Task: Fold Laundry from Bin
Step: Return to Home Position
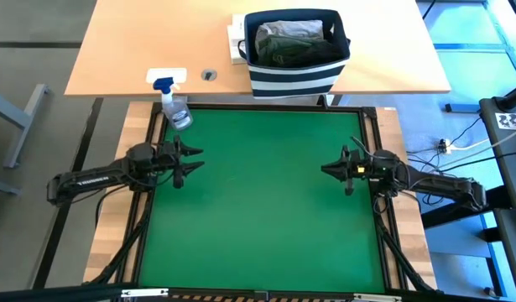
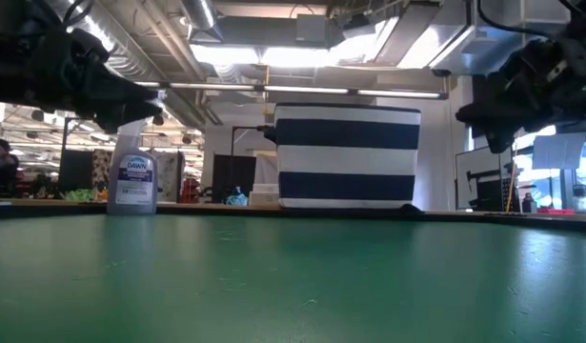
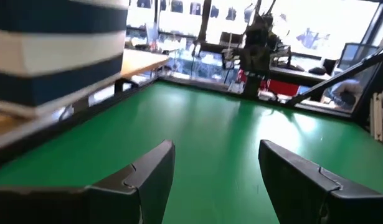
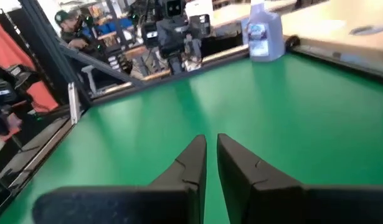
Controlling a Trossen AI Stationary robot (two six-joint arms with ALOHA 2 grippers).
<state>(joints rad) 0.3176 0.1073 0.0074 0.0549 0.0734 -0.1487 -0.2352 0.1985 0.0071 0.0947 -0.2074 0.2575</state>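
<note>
The bin (image 1: 291, 77) hides most laundry (image 1: 287, 42); left end effector (image 1: 195, 158) released, right end effector (image 1: 326, 169) clenched.

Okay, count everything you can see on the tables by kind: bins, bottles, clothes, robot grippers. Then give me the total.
Bin: 1
Spray bottle: 1
Clothes showing in the bin: 2, a light grey one and a dark olive one
Grippers: 2, the left gripper and the right gripper
Total: 6

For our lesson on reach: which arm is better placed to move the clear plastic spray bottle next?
Left, likely. The clear blue-nozzled spray bottle stands just beyond the open left gripper; the shut right gripper hangs across the green mat.
</note>
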